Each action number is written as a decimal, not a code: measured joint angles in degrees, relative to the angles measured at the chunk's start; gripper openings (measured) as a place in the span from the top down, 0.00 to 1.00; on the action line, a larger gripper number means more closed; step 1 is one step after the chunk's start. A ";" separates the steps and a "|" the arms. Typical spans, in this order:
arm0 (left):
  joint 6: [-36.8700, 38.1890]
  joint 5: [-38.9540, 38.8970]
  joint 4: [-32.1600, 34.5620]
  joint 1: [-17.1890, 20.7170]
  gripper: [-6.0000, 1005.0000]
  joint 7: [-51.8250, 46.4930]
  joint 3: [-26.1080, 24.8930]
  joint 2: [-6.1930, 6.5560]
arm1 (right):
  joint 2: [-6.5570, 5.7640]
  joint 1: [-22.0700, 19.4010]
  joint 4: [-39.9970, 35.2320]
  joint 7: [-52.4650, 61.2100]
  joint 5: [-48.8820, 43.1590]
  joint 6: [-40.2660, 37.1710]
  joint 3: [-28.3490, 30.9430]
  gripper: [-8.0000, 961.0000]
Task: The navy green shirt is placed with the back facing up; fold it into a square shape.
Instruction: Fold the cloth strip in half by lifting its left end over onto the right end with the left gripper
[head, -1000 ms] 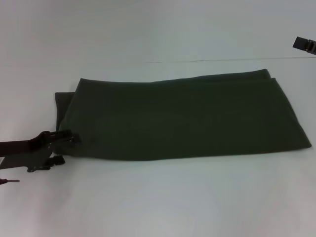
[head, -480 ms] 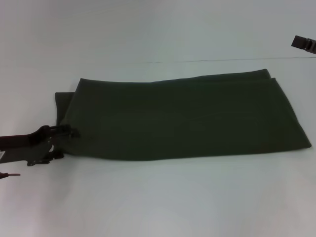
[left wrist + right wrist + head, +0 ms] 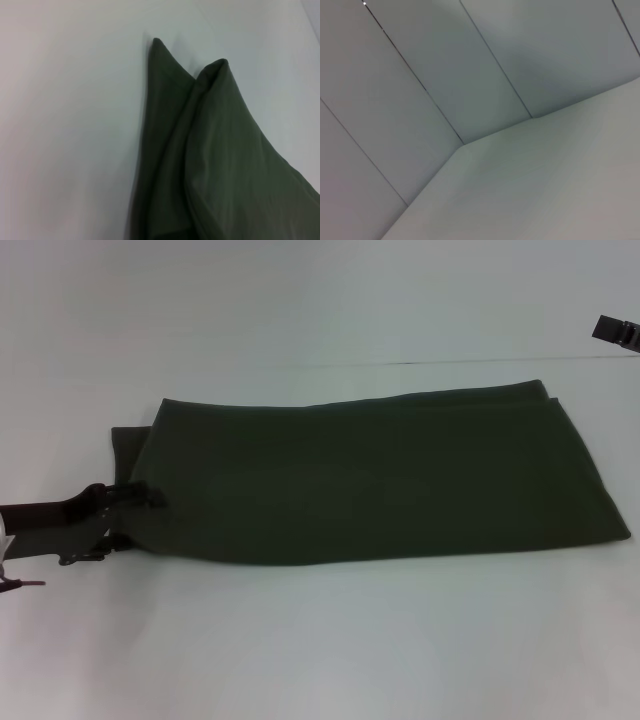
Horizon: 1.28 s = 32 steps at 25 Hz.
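Note:
The navy green shirt (image 3: 370, 480) lies folded into a long band across the white table (image 3: 320, 640). Its left end shows an under-layer sticking out. My left gripper (image 3: 125, 525) is at the shirt's near-left corner, touching the cloth edge. In the left wrist view the shirt (image 3: 225, 165) fills the close side, with two pointed corners of its left end rising toward the far side. My right gripper (image 3: 617, 330) hangs at the far right edge of the head view, well away from the shirt. The right wrist view shows no shirt.
A thin seam (image 3: 450, 362) runs across the table behind the shirt. Bare white tabletop lies in front of the shirt and to its left. The right wrist view shows only pale panels (image 3: 470, 75) and table surface.
My left gripper has moved a little away from me along the shirt's left end and now sits closer against the cloth. The right arm has barely moved.

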 joint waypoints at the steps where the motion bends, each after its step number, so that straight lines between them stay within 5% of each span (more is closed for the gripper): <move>1: 0.02 -0.01 0.00 -0.02 0.11 0.05 0.14 -0.03 | 0.00 0.00 0.00 0.00 0.00 0.00 0.00 0.03; 9: -0.77 -0.01 0.00 -0.03 0.12 0.74 2.28 -0.25 | 0.01 0.00 0.00 -0.01 0.00 -0.01 -0.12 0.03; 32: -2.04 -0.57 0.29 1.23 0.91 5.57 1.87 -0.55 | 0.00 -0.18 0.25 -0.09 0.00 -0.13 -0.10 0.03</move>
